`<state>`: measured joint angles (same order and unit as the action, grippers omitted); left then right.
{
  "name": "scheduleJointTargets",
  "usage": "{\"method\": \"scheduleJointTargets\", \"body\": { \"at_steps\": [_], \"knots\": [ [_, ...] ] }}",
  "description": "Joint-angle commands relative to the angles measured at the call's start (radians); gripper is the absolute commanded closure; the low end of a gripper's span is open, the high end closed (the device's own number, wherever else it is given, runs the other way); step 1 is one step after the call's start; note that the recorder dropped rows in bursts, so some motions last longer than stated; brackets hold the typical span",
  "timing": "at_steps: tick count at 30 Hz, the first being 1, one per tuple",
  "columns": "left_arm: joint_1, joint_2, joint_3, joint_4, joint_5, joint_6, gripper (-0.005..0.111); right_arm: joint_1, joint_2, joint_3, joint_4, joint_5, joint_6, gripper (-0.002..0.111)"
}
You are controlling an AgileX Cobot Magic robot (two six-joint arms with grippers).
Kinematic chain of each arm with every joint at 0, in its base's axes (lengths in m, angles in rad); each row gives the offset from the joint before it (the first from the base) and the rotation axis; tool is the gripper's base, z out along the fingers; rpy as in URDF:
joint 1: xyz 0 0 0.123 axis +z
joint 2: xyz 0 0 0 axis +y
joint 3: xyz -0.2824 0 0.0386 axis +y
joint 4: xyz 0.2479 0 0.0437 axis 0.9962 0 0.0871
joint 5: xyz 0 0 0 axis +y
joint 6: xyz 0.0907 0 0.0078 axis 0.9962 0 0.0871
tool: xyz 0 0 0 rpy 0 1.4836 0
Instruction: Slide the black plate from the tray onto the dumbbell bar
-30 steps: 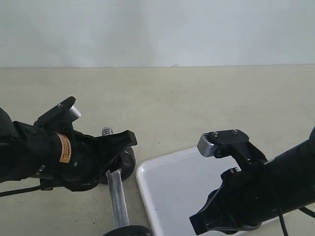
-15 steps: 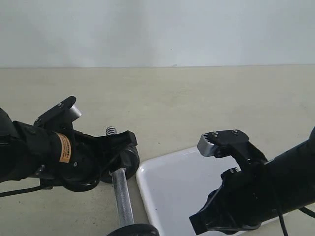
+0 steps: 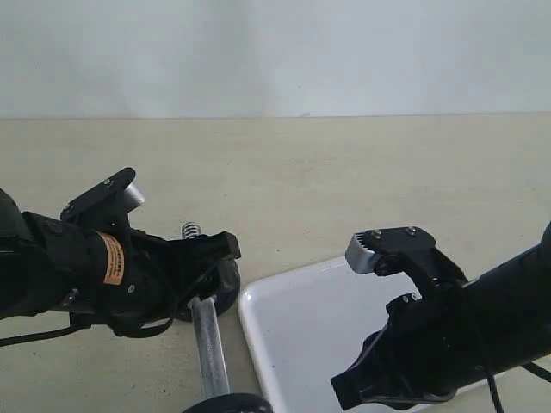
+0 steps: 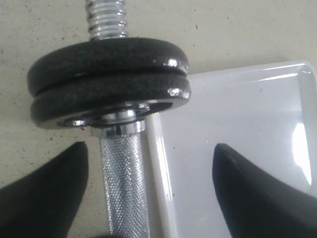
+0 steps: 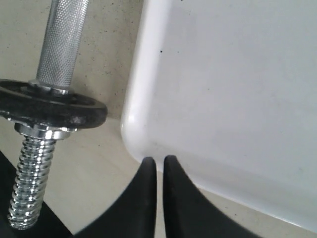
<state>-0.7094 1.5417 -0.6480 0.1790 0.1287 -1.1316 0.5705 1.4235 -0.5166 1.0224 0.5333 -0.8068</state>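
Cast metal, chrome and gloss on my remote feed: the black plate [image 4: 106, 58], a round disc with a dull, pebbly skin and a raised rim, sits on the dumbbell bar [image 4: 124, 188]. It is off the tray [image 4: 237, 148] and stands on edge near the bar's far end. A second black disc [image 4: 109, 101] presses face to face against its inner side. Past the pair, the bar's coarse spiral thread pokes out bright and bare, while its middle shows a fine knurled grain.

The tray is glossy white with rounded corners and a low rim. It lies flat on the speckled beige bench [image 3: 344, 172], and one corner sits just beside the two discs; I cannot tell whether they touch.

My left end effector [image 4: 149, 148] is released. Its black tapering fingers [image 4: 44, 198] are spread wide on either side of the knurled shaft, touching neither the bar nor the discs and grasping nothing.

My right end effector [image 5: 157, 166] is clenched, its fingers pressed together on nothing, at the tray's rounded near corner. Beside it, a third black disc [image 5: 49, 106] rides the bar's near end against a chrome collar, with more thread showing beyond.
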Motion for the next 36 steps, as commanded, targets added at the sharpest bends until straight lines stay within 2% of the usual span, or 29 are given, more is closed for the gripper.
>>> {"method": "scheduleJointTargets", "body": {
  "at_steps": [1, 11, 36],
  "knots": [
    [0.002, -0.005, -0.003, 0.0, 0.002, 0.012, 0.04, 0.0, -0.006, 0.006, 0.008, 0.004, -0.004, 0.107],
    [0.0, 0.006, -0.003, -0.007, 0.06, 0.012, 0.04, 0.0, -0.006, 0.006, 0.016, -0.002, -0.004, 0.107],
    [0.0, 0.032, -0.003, -0.007, 0.056, 0.012, 0.04, 0.0, -0.006, 0.006, 0.018, -0.009, -0.004, 0.107]
  ]
}}
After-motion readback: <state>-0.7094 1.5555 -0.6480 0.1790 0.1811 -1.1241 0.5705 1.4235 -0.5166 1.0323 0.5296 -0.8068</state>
